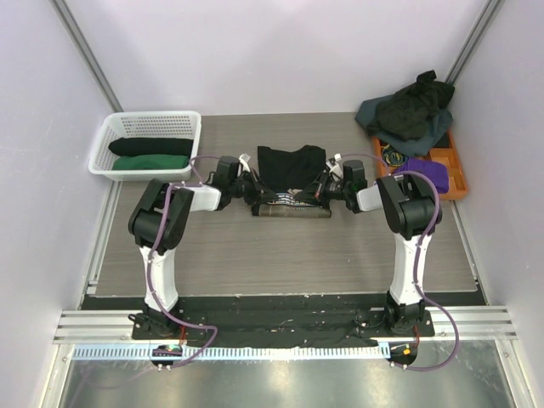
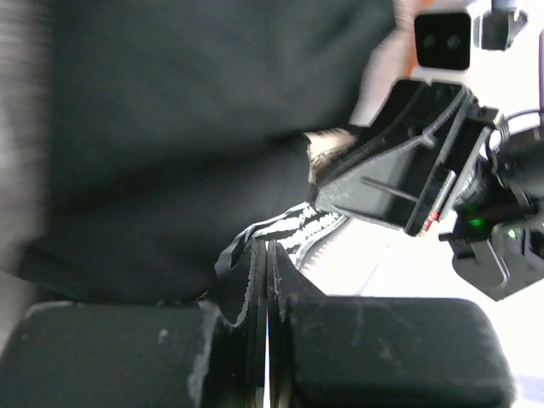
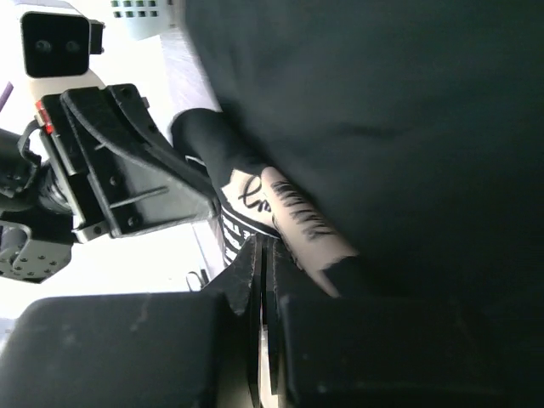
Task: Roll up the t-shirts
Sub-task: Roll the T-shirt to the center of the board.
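A black t-shirt [image 1: 291, 160] with white script lettering lies in the middle of the table, its near part rolled into a tube [image 1: 291, 208]. My left gripper [image 1: 255, 194] is at the tube's left end and my right gripper [image 1: 328, 192] at its right end. In the left wrist view the jaws [image 2: 266, 246] are pressed together on the shirt's hem, with the black cloth [image 2: 170, 127] above. In the right wrist view the jaws [image 3: 262, 248] are pressed together at the rolled edge, beside the printed lettering [image 3: 293, 212] and black cloth [image 3: 382, 102].
A white lattice basket [image 1: 127, 127] at the back left holds a rolled black shirt [image 1: 150, 146] and a rolled green one [image 1: 151, 161]. A pile of dark shirts [image 1: 412, 110] lies at the back right over an orange tray [image 1: 455, 174], with a purple item [image 1: 422, 172].
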`<action>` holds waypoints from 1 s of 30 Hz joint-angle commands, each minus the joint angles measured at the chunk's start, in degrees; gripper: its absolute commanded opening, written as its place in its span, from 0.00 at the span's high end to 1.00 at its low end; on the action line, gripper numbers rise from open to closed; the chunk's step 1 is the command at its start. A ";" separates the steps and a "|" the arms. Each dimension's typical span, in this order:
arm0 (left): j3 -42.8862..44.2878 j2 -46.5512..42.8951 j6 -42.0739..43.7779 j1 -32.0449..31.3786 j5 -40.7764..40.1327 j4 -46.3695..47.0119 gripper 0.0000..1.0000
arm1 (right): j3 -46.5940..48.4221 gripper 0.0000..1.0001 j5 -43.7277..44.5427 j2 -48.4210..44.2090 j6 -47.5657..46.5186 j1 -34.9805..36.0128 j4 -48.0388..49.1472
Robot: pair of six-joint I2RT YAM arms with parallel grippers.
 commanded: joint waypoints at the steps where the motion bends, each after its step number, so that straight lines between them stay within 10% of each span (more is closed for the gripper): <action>1: 1.55 3.25 2.84 0.68 -5.97 -2.27 1.00 | 0.84 0.99 -0.58 4.74 3.07 -0.19 4.39; 15: -0.30 -11.49 11.54 3.06 -17.05 -15.80 1.00 | 4.96 0.99 9.42 -11.50 -13.43 -0.80 -23.09; 20: -1.70 -17.21 16.81 1.05 -24.70 -22.74 0.97 | 3.48 0.65 16.73 -19.14 -19.33 -0.80 -33.92; 27: -5.48 -22.32 19.55 -0.63 -25.58 -23.80 0.69 | -1.10 0.59 28.15 -28.64 -24.87 -0.72 -41.65; 30: -5.75 -21.88 19.99 -0.63 -25.41 -23.72 0.64 | -2.59 0.41 34.30 -31.72 -26.98 -0.37 -44.38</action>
